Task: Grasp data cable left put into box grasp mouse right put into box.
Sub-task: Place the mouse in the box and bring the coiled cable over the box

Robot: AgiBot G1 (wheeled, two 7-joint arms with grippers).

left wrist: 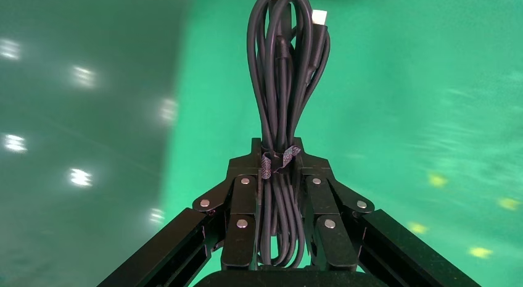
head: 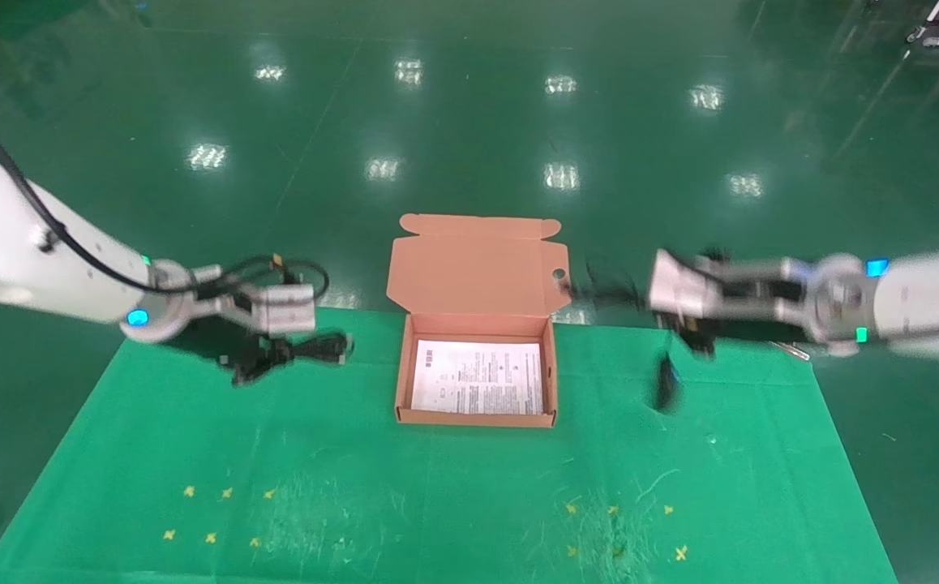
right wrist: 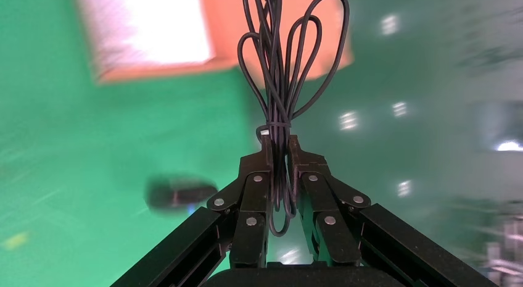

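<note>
The left gripper [head: 319, 312] is clamped on the data cable [head: 291, 354], holding it over the far left part of the green mat [head: 437, 503], to the left of the box [head: 476, 369]. In the left wrist view the two fingers [left wrist: 242, 207] press in from either side on the middle of the data cable [left wrist: 285, 83], right where a thin tie wraps the bundle; the long loops run out past the fingertips, with a pale plug end showing near the outer end of the coil, and a shorter run of loops sits back between the fingers toward the palm. The right gripper [head: 640, 290] is on the other side of the box, near the far right corner of its raised lid, and it grips the mouse's cord [head: 611, 285] rather than the body. In the right wrist view its fingers [right wrist: 257, 200] are closed on the thin bundled cord [right wrist: 285, 71], just behind a small tie, and the loops fan out beyond the fingertips toward the blurred orange box [right wrist: 210, 37]. The mouse [head: 666, 381] itself hangs below the right gripper, dark and blurred, above the mat and well to the right of the box; in the right wrist view the mouse [right wrist: 180, 194] shows as a dark oval off to one side of the fingers. The box stands open on the mat between the two arms, lid tilted back, with only the white printed sheet [head: 478, 377] lying flat inside.
</note>
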